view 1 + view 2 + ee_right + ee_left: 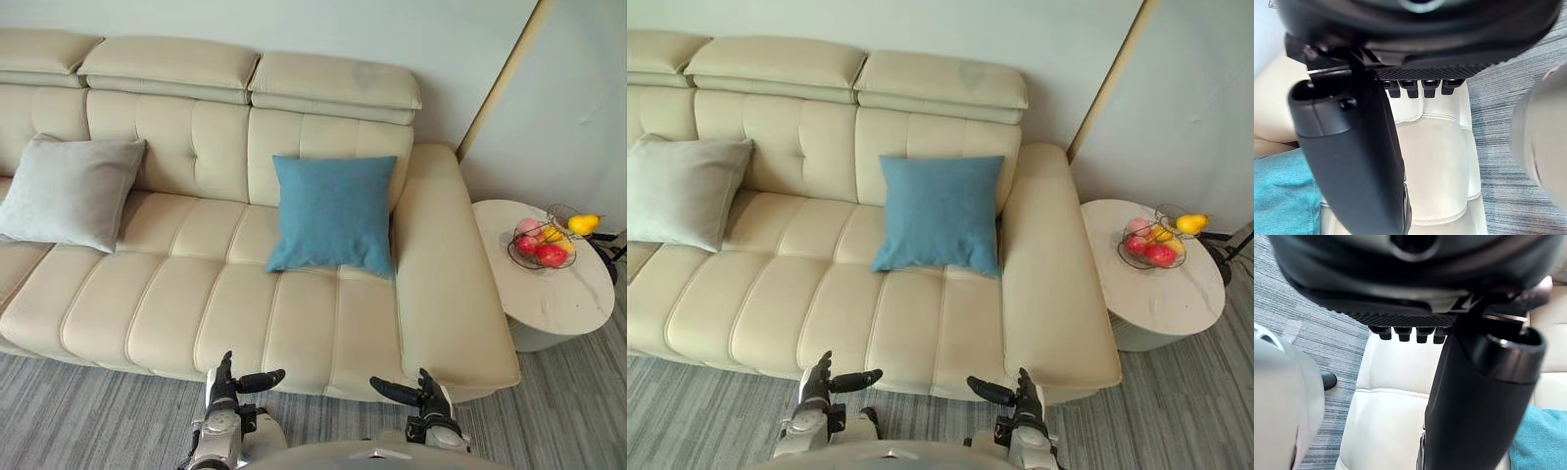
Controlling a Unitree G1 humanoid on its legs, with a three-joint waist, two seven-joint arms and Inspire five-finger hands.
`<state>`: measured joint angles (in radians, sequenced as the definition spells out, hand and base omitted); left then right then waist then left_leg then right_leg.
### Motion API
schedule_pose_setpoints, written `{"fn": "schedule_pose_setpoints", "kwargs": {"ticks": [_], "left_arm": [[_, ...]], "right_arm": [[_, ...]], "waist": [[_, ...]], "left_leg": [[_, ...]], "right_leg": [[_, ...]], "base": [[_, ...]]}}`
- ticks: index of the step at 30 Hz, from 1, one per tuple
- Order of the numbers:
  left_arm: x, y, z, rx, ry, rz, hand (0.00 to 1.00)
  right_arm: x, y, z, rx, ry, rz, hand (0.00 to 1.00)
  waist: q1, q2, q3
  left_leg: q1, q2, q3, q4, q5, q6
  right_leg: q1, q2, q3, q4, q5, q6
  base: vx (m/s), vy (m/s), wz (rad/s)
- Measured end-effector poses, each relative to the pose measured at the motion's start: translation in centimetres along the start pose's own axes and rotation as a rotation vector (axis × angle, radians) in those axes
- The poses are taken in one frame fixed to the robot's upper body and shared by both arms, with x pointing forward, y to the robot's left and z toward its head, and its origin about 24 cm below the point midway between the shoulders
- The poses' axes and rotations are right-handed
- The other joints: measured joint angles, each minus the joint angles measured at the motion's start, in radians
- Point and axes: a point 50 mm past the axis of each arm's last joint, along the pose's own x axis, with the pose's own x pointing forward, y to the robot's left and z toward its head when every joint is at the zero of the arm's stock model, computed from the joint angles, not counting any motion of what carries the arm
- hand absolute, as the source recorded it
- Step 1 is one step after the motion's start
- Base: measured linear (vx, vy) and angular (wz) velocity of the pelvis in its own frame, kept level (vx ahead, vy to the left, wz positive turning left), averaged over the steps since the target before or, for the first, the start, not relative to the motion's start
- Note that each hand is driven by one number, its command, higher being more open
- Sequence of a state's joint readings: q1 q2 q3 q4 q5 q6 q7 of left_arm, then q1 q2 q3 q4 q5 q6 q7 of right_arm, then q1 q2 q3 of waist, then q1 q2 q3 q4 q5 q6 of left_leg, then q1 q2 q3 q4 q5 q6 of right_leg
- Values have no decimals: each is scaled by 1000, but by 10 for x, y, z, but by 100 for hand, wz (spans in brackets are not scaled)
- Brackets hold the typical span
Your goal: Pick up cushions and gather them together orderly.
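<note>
A blue cushion [333, 212] leans upright against the back of the cream sofa [176, 294], near its right arm. A grey cushion [71, 191] leans against the sofa back at the far left, well apart from the blue one. My left hand [227, 382] and right hand [421, 394] hover well above seat height just before the sofa's front edge, both open with straight fingers and thumbs pointing inward, holding nothing. The blue cushion's corner [1542, 440] shows in the left wrist view, and its edge [1278, 196] in the right wrist view.
A round white side table [549, 284] stands right of the sofa with a wire fruit basket [542, 242] and a yellow fruit [584, 224] on it. Grey carpet [88, 411] lies before the sofa. A wall corner rises behind the table.
</note>
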<state>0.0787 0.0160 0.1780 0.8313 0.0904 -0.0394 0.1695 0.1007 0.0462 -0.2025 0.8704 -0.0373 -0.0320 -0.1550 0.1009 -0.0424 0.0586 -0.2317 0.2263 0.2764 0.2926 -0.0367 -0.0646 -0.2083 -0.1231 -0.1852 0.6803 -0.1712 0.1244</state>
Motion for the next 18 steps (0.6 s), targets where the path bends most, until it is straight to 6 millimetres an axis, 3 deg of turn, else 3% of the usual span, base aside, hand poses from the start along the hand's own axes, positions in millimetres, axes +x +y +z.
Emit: {"fn": "schedule_pose_setpoints", "kwargs": {"ticks": [1, 3, 4, 6, 9, 11, 13, 14, 16, 17, 18], "left_arm": [[-2, -6, -3, -10, 9, -11, 100], [-3, -7, -2, -13, 0, -12, 100], [-1, -7, 3, -3, -9, -14, 100], [-2, -15, 1, -9, 4, -35, 100], [-5, -20, -3, 2, 11, -50, 100], [-4, -20, 0, 7, 3, -53, 100], [-3, -18, 2, 12, -3, -46, 100], [-3, -18, 1, 12, -1, -44, 100], [-3, -19, -1, 12, 10, -47, 100], [-3, -19, -2, 9, 18, -46, 100], [-3, -15, -5, 14, 28, -35, 100]], "right_arm": [[1, -4, 1, -5, -1, -17, 100], [2, -1, 7, -3, -16, -20, 100], [5, -1, 12, -10, -23, -21, 100], [8, -6, 19, -25, -39, -35, 100], [8, -12, 13, -38, -17, -65, 100], [8, -11, 14, -36, -19, -68, 100], [8, -13, 13, -38, -16, -74, 100], [8, -14, 12, -39, -14, -80, 100], [7, -15, 11, -35, -9, -82, 100], [7, -16, 10, -26, -4, -87, 100], [5, -8, 4, -8, 15, -64, 100]], "waist": [[19, 24, -13], [28, -8, 0], [30, -6, 13], [28, 54, 39], [26, 80, 37], [22, 68, 45], [17, 51, 55], [5, 51, 55], [2, 57, 51], [-1, 67, 46], [-6, 40, 36]], "left_leg": [[-10, 9, -9, -48, 28, 15], [-31, -24, 1, -58, 79, -12], [-54, -31, -3, -57, 99, -14], [-61, 0, -44, -71, 126, -21], [-43, 1, -72, -152, 186, -34], [-69, -13, -99, -100, 166, -34], [-64, -50, -119, 34, 58, -9], [-49, -55, -126, 110, -23, -3], [-32, -46, -141, 170, -109, -6], [-16, -49, -150, 149, -130, -17], [4, -83, -132, 89, -118, -5]], "right_leg": [[39, 31, 1, -82, -34, 13], [57, 4, 7, -135, -120, -39], [86, 22, 6, -227, -153, -65], [129, 69, -21, -311, -108, -93], [134, 83, -62, -330, -84, -111], [122, 65, -87, -350, -56, -124], [121, 28, -88, -349, -43, -111], [117, 8, -86, -350, -31, -96], [110, -5, -79, -350, -18, -74], [110, -4, -67, -355, -8, -58], [119, -22, -54, -400, 13, -29]], "base": [[-145, -142, -25], [-168, -170, -4], [-188, -170, 15], [-224, -90, 21], [-216, -5, 31], [-114, 74, 22], [-65, 133, 13], [-64, 176, 8], [-56, 216, -5], [-67, 251, -19], [-66, 290, -17]]}}
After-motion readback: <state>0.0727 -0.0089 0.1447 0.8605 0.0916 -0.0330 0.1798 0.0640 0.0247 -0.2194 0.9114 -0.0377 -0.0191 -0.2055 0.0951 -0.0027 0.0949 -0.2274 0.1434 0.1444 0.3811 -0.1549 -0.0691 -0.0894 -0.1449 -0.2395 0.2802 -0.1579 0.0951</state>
